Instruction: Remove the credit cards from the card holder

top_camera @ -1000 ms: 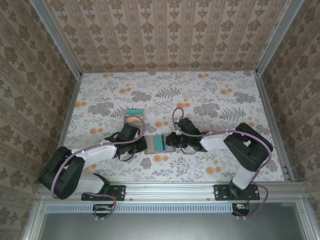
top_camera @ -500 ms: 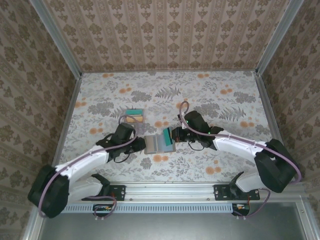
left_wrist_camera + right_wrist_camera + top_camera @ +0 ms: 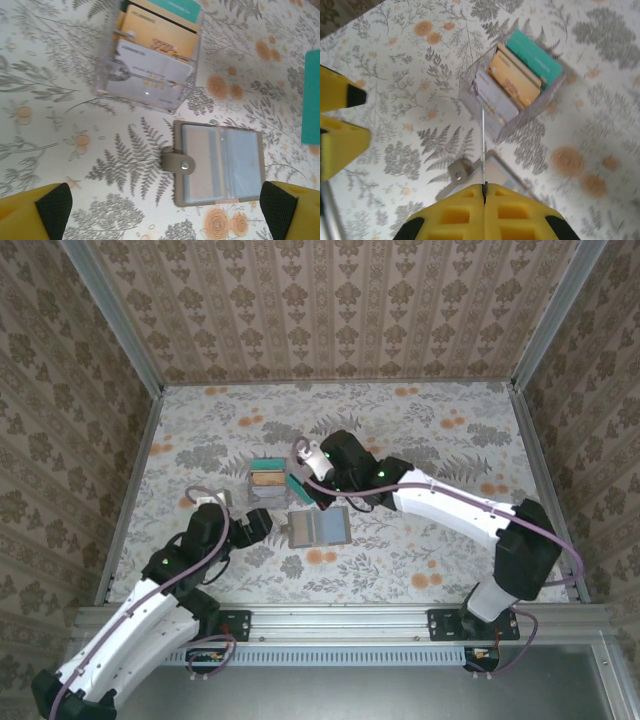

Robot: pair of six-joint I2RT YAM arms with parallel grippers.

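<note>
Swings teal card (image 3: 313, 95) off card holder (image 3: 220, 162) toward clear box (image 3: 106, 82), pinched in right gripper (image 3: 484, 189) (several credit cards (image 3: 160, 42) already filed); backs left gripper (image 3: 259, 524) away, spread wide.

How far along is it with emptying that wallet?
Done: several cards stand in the clear box. In hand: the right claw pinches a teal card near that box. To do: dropping it in; the open wallet may hold more, I can't tell. The left claw hangs open.

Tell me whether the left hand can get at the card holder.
Probably yes: the left hand is open just beside the card holder, nothing lies between them, and the right hand holds a teal card off by the clear box.
</note>
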